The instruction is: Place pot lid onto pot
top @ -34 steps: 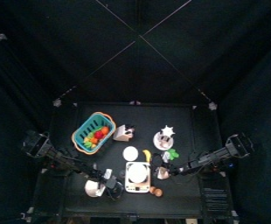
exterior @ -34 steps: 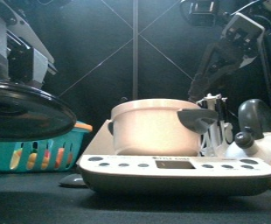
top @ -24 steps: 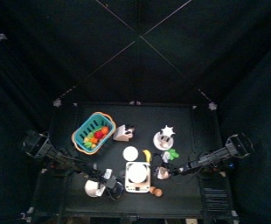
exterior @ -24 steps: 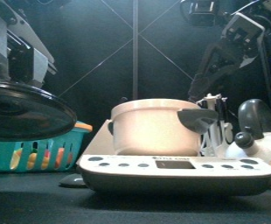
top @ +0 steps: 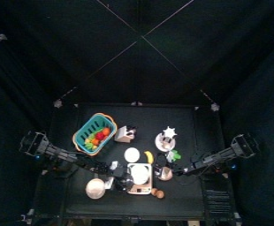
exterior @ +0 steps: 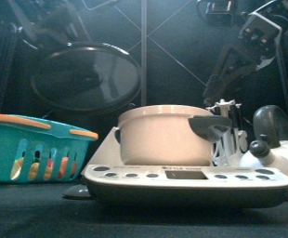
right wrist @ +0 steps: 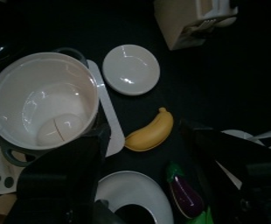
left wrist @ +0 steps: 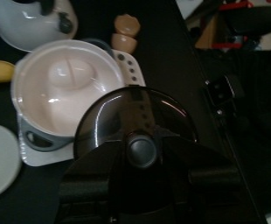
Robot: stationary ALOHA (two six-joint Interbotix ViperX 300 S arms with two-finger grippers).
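The pot is white and open-topped, standing on a white base with buttons; the left wrist view shows a white, rounded thing inside. The pot lid is dark glass with a knob. It hangs tilted in the air, up and to the left of the pot, with my left gripper shut on it. In the top view the lid and left gripper sit just left of the pot. My right gripper stands open beside the pot's right side.
A teal basket of fruit stands at the left. Behind the pot lie a white plate and a banana. Near the right gripper are another plate, an eggplant and a silver kettle.
The left gripper has lifted the lid from low at the left, up and rightward toward the pot, tilting it more upright. The right arm has stayed put.
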